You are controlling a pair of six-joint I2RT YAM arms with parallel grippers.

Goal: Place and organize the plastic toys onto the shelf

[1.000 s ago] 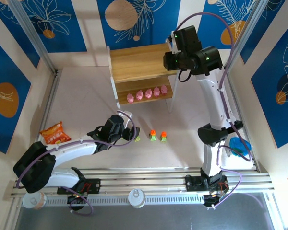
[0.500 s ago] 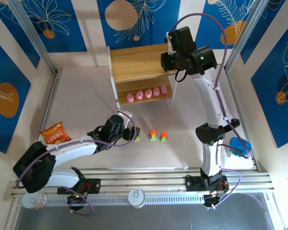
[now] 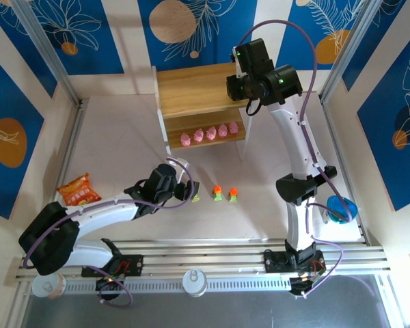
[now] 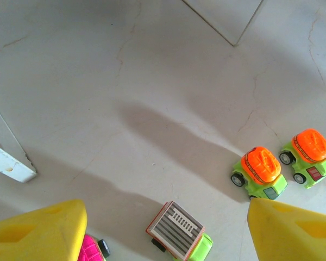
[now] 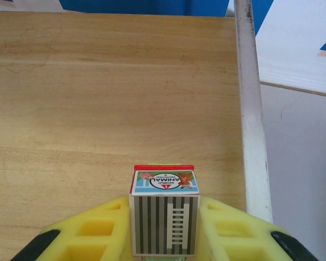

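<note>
Right hand (image 5: 164, 234) gripped striped car (image 5: 164, 187) over shelf (image 5: 70, 109) top board; left hand (image 4: 165, 228) hung open above white table (image 4: 152, 81).

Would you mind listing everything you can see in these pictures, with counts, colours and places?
shelf: one, light wood with white frame, far middle of the table
pink figurines: five, pink, in a row on the shelf's lower board
orange-topped cars: two, yellow-green, side by side on the table in front of the shelf
grey-topped car: one, green, on the table under the left gripper
magenta-topped car: one, on the table, partly hidden by a left finger
held car: one, grey striped top, over the shelf's top board
snack bag: one, orange, table's left side
bowl: one, blue, table's right side
left gripper: open, above the table cars
right gripper: closed on the held car
</note>
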